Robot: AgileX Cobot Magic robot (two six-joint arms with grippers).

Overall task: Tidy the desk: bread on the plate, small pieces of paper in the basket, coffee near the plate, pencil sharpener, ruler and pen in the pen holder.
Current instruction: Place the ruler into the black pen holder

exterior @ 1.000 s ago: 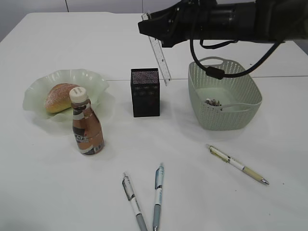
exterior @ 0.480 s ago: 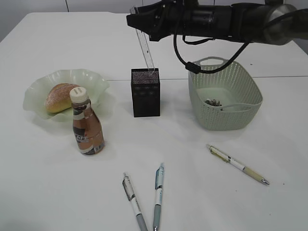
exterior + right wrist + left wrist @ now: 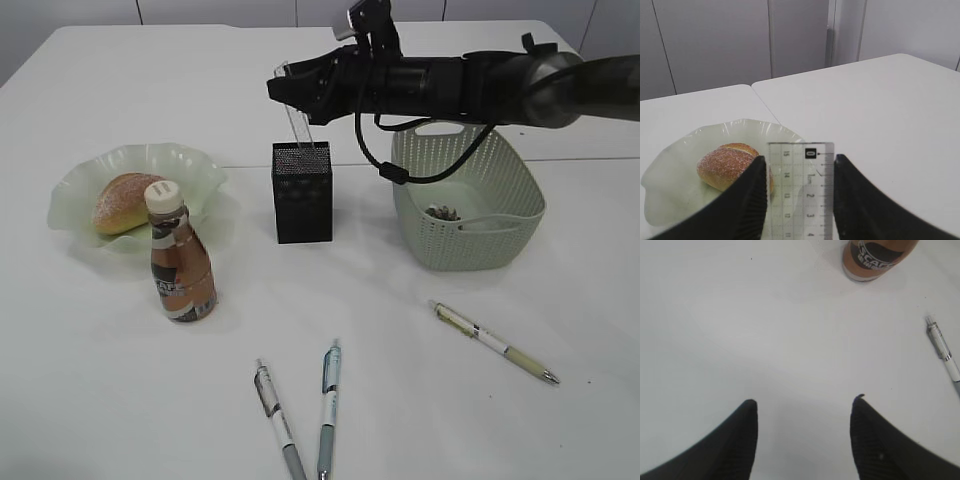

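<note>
- Our right gripper (image 3: 288, 88) reaches in from the right of the exterior view and stands over the black mesh pen holder (image 3: 302, 192), with the clear ruler (image 3: 298, 128) between its fingers; the ruler's lower end dips into the holder's open top directly below.
- In the right wrist view the ruler (image 3: 800, 187) sits upright between the two dark fingers (image 3: 747, 202), with at most a sliver of space on either side, so we cannot tell whether they are clamping it or have let go.
- Beyond the ruler's left edge, the bread (image 3: 732, 166) lies on the pale green plate (image 3: 670, 165).
- Our left gripper (image 3: 804, 405) hovers spread apart and empty above bare white table (image 3: 765, 330), the coffee bottle (image 3: 875, 257) ahead of it to the right and a pen (image 3: 944, 350) at its far right.
- The green basket (image 3: 470, 195) sits under the right arm, with paper scraps (image 3: 441, 212) inside.
</note>
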